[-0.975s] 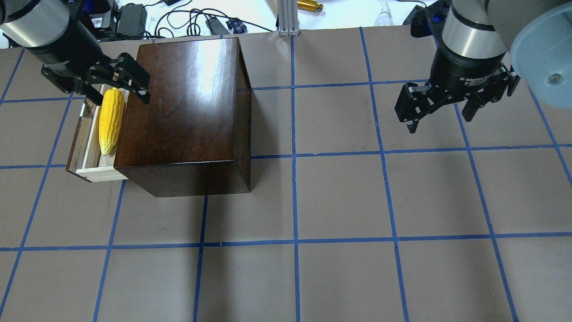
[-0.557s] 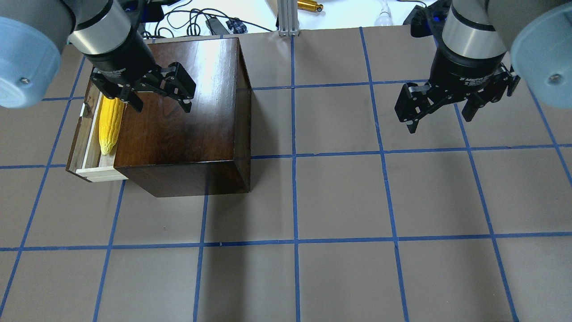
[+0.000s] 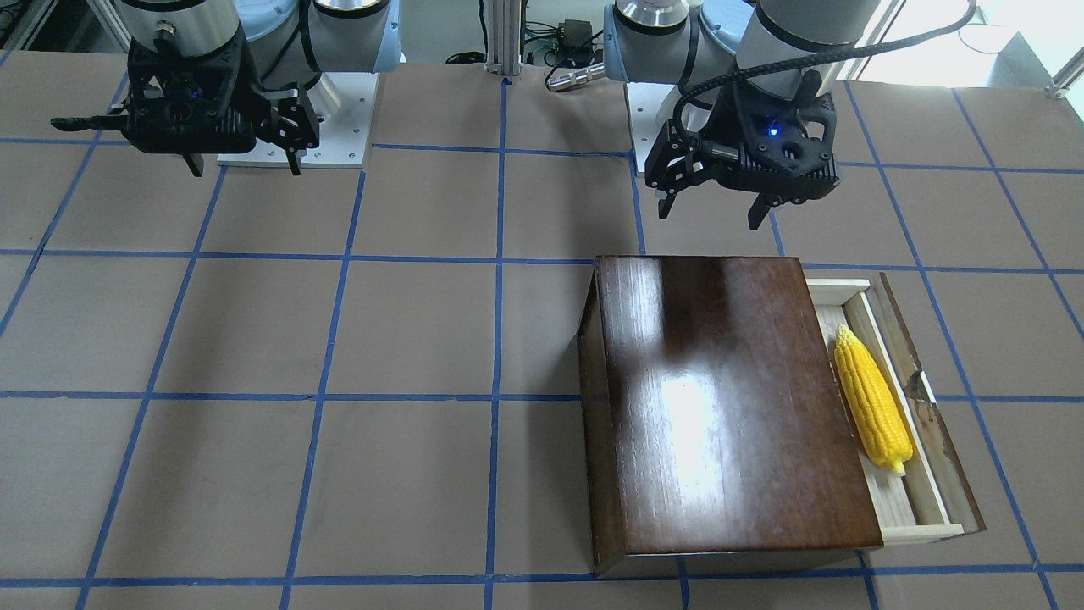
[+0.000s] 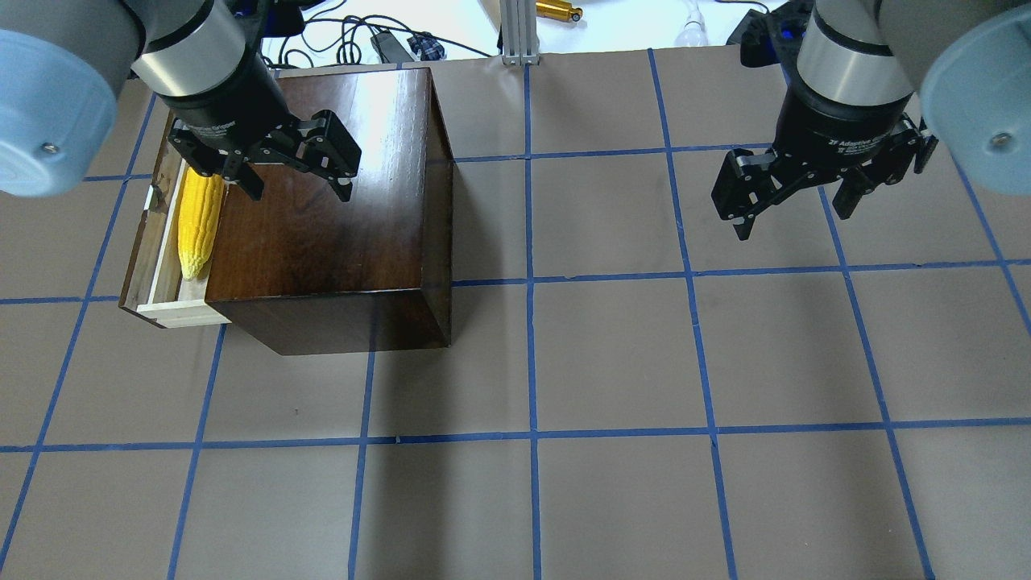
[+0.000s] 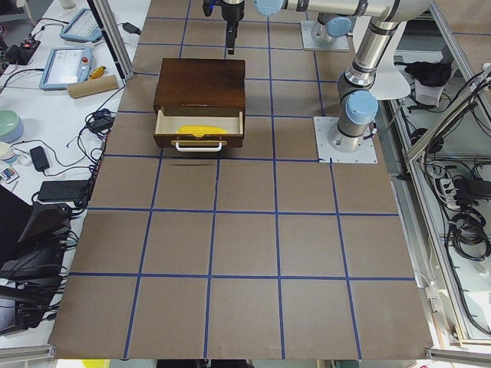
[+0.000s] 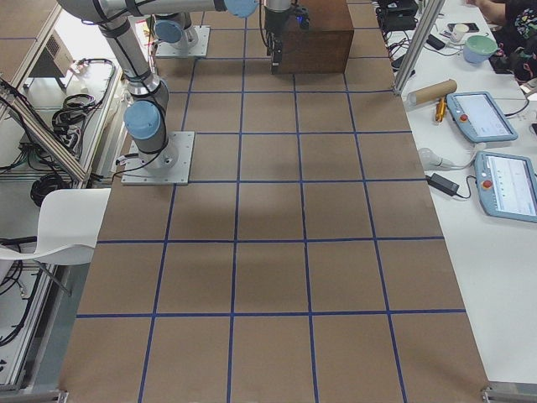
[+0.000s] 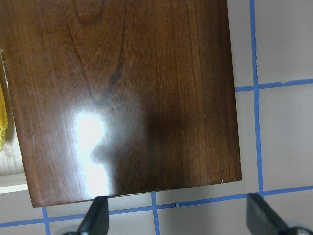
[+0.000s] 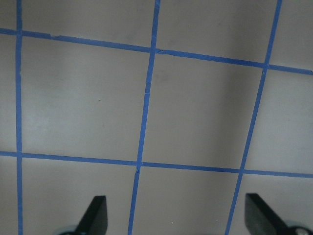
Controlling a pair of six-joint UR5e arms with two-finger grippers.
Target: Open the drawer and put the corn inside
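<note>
The glossy dark-brown box [image 4: 322, 201] stands at the far left of the table. Its pale wood drawer [image 4: 173, 312] is pulled out to the left. The yellow corn [image 4: 199, 221] lies lengthwise inside it, pointed end toward the robot; it also shows in the front view [image 3: 872, 402]. My left gripper [image 4: 298, 189] hangs open and empty above the box top, right of the drawer. The left wrist view shows the box top [image 7: 127, 88] and a sliver of corn [image 7: 2, 117]. My right gripper [image 4: 793, 221] is open and empty above bare table at the far right.
Cables and power bricks [image 4: 242, 32] lie beyond the table's far edge, with an aluminium post [image 4: 519, 32] at the middle. Blue tape lines grid the brown table [image 4: 612, 354]. The drawer has a white handle [image 5: 198, 146] on its dark front.
My left gripper has moved right, from over the drawer's far end and the corn to above the box top. The corn stays lying in the drawer. The right arm has not moved.
</note>
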